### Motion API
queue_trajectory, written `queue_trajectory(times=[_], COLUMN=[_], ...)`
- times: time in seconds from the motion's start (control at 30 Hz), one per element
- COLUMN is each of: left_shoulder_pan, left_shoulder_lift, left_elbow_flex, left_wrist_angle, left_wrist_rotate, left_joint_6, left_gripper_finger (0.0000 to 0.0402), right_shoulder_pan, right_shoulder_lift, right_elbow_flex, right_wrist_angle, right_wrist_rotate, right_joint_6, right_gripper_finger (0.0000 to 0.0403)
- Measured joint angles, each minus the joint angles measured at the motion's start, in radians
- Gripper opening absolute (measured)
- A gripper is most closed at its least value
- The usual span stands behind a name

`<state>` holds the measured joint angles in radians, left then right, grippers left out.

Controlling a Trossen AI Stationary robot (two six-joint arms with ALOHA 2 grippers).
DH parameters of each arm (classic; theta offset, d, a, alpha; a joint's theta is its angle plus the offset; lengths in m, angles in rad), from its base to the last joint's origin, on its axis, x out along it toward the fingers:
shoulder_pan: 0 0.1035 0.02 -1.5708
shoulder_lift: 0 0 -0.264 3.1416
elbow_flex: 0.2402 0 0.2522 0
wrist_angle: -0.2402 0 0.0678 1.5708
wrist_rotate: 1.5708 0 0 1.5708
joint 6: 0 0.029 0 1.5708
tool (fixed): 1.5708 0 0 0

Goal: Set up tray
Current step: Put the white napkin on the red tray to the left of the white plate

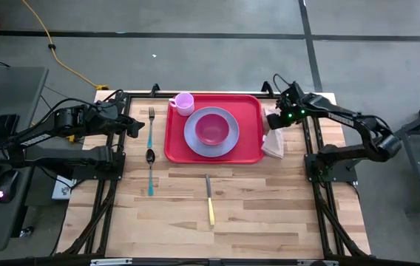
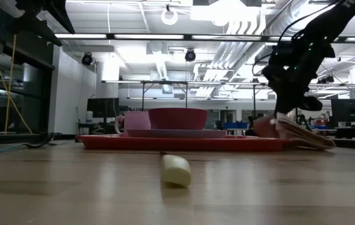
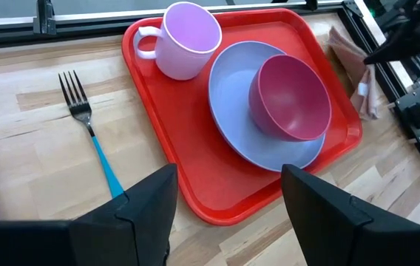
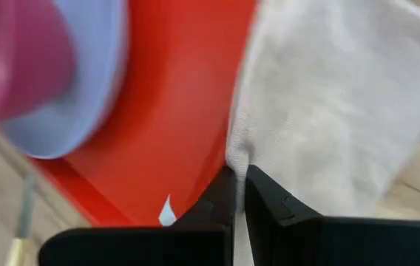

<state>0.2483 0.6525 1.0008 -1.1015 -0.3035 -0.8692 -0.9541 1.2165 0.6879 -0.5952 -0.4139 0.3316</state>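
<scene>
Grey concrete floor [image 1: 217, 44], yellow cable [image 1: 47, 37], bright ceiling lights [image 2: 171, 15].

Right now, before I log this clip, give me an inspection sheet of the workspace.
Surface: wooden table, light butcher-block.
Job's things: red tray holds lavender plate, pink bowl, pink mug.
Clutter: fork, spoon and knife lie off the tray; beige napkin at its right edge.
Grippers: left gripper open, left of the tray; right gripper shut on napkin.
Cables: yellow cable on floor.
Surroundings: desk with keyboard, left.
</scene>
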Motion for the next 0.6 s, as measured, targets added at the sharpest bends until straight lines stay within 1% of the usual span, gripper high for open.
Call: queue_trajectory(times=[0.17,0.37,0.6], left_shoulder_pan=[0.0,0.0,0.0], left_shoulder_lift=[0.0,0.0,0.0], left_elbow_flex=[0.0,0.0,0.0], left_wrist_angle=[0.0,0.001,0.002], left_wrist_rotate=[0.0,0.0,0.0], left_joint_6=[-0.003,-0.004,-0.004], left_gripper_finger=[0.0271,0.0271,0.0271], right_shoulder_pan=[-0.006,0.038,0.121], right_shoulder_lift=[-0.045,-0.038,0.02], right_elbow_flex=[0.0,0.0,0.0], right_wrist_angle=[0.005,0.074,0.108], right_wrist_rotate=[-0.052,-0.057,0.016], right_joint_6=[0.021,0.09,0.198], right_gripper_finger=[0.0,0.0,0.0])
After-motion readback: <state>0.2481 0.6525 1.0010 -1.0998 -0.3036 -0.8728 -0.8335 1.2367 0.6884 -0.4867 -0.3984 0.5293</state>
